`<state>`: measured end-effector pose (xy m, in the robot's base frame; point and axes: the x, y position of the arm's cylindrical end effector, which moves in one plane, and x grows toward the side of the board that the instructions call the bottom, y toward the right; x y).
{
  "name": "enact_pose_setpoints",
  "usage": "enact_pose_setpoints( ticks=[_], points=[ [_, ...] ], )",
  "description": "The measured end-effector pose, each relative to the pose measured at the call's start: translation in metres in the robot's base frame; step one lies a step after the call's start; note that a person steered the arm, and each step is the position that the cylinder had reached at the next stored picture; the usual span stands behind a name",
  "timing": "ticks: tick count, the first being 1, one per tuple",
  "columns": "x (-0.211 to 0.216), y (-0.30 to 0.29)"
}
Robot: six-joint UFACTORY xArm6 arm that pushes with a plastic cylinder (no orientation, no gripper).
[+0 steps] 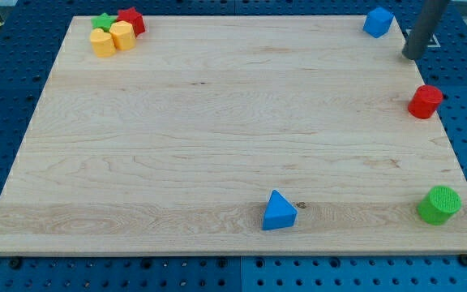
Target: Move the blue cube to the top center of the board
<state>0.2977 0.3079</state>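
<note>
The blue cube (378,22) sits near the board's top right corner. My tip (413,57) is the lower end of the dark rod coming down from the view's top right; it stands just right of and below the blue cube, apart from it, at the board's right edge. The wooden board (217,130) fills most of the view.
A red cylinder (425,102) lies at the right edge below my tip. A green cylinder (439,204) sits at the bottom right. A blue triangular block (279,212) lies at bottom centre. At top left cluster a green star (102,22), a red block (131,20) and two yellow blocks (113,37).
</note>
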Motion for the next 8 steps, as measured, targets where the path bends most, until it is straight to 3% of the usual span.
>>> enact_pose_setpoints(
  ticks=[2,4,8],
  points=[
    [-0.040,0.037],
    [-0.107,0.020],
    [-0.089,0.010]
  ],
)
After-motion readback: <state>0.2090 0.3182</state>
